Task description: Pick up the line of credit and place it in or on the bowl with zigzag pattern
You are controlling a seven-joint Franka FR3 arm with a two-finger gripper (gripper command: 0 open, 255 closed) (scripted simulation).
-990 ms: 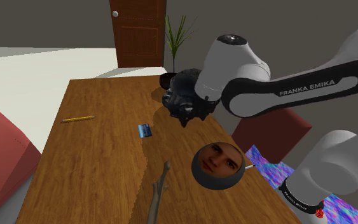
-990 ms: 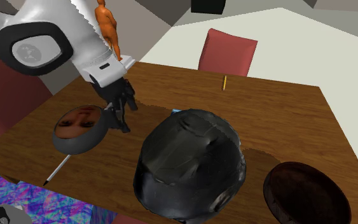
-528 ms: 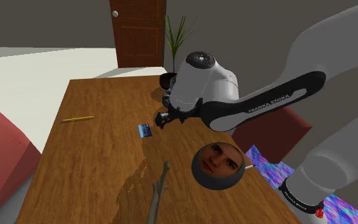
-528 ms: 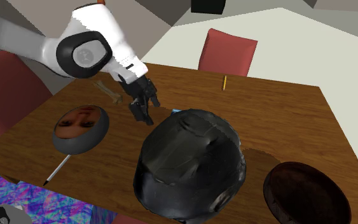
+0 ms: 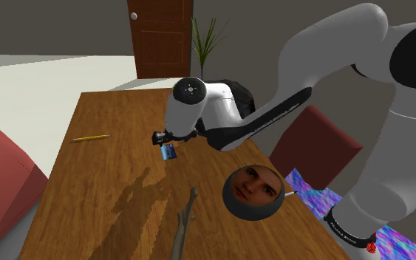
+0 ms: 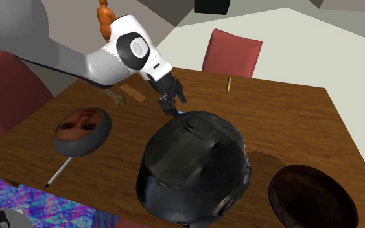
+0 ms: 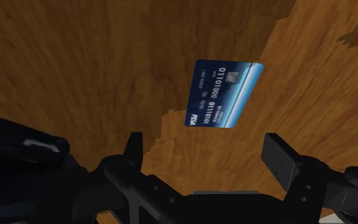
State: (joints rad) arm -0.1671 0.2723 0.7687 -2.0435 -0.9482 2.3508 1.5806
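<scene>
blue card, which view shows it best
The wrist view: the blue card shows its printed face and digits ahead of the open gripper. The shoulder view gives a small blue patch; the second exterior view, just a sliver.

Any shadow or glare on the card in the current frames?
Shoulder view: shadow of the arm falls on the table nearer the camera than the card, not over it. Wrist view: card, ahead of the open claw, evenly lit, digits readable; a jagged shadow edge crosses the wood beside it. Second exterior view: black helmet blocks most of the card.
</scene>
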